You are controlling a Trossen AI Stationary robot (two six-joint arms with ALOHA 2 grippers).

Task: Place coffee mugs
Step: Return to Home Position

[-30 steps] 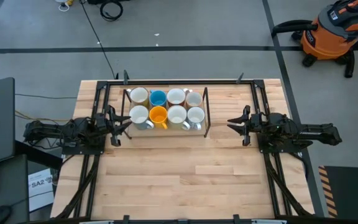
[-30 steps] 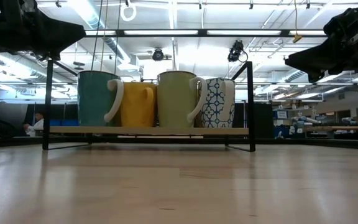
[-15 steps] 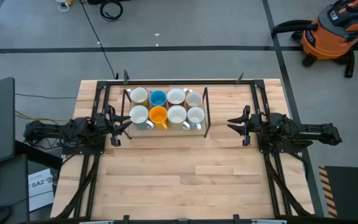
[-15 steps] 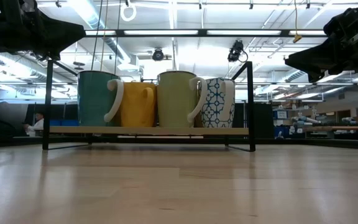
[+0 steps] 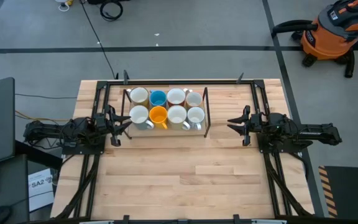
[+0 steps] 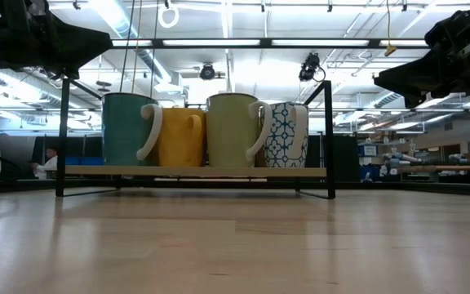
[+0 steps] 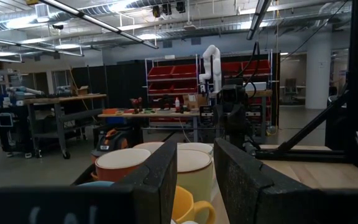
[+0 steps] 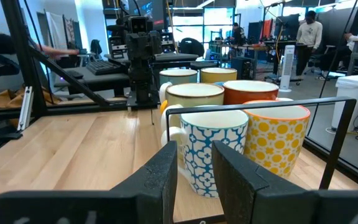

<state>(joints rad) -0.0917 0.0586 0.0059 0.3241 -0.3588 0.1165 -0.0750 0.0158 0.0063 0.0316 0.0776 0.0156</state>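
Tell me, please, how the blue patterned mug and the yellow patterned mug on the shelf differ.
The blue patterned mug wears a blue lattice on white; the yellow patterned mug has yellow spots on white and an orange rim. The blue one's handle shows; the yellow one's is hidden. Both stand upright, side by side at the right end of the shelf.

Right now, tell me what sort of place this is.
Probably a robotics lab or workshop: red parts bins and a white robot arm stand beyond a workbench, and an orange shop vacuum sits on the floor.
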